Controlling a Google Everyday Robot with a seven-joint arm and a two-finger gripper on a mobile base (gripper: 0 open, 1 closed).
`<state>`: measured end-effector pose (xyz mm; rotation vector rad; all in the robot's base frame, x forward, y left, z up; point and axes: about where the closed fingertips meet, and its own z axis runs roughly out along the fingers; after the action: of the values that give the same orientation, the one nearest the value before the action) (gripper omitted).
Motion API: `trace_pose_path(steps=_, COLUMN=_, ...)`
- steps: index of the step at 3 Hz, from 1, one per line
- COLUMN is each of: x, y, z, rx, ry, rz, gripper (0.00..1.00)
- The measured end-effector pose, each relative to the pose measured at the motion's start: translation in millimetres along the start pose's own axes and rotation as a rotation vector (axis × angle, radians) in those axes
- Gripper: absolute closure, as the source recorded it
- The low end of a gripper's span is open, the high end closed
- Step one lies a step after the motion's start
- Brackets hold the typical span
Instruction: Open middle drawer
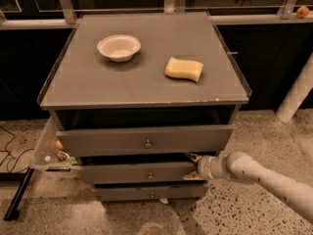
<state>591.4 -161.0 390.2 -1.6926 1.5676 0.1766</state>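
grey front not yet held at its right end: the grip is the step in hand

the middle drawer [137, 173] is second of three in the cabinet. its front sits just proud of the bottom drawer [142, 194] and back under the top drawer [146, 140], which stands out further. the gripper [191, 166] is at the right end of that middle front, well to the side of the small knob [150, 176]. its fingers [189, 156] are apart, one at the top edge and one lower on the front; whether they press on it i cannot tell. i judge the drawer not yet started, so the next move calls for a firm hold and a straight, level pull toward the camera, keeping the front off the top drawer's underside. the speckled floor [230, 214] in front gives room to draw back. the arm [264, 177] comes in from the right, and a black pole [17, 197] lies low on the left, well apart.
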Motion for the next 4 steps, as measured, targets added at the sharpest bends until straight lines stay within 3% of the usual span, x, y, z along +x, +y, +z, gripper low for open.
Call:
trace_pose_path(steps=2, x=-5.8, y=-5.0, z=-6.5, rx=0.000, ry=0.000, rz=0.000, gripper=0.85)
trace_pose_path(steps=3, x=-7.4, y=-6.2, z=-8.3, rx=0.000, ry=0.000, rz=0.000, gripper=1.00)
trace_pose_path(steps=4, x=-8.7, y=4.3, z=-14.3, rx=-0.007, ry=0.003, rz=0.016, gripper=1.00)
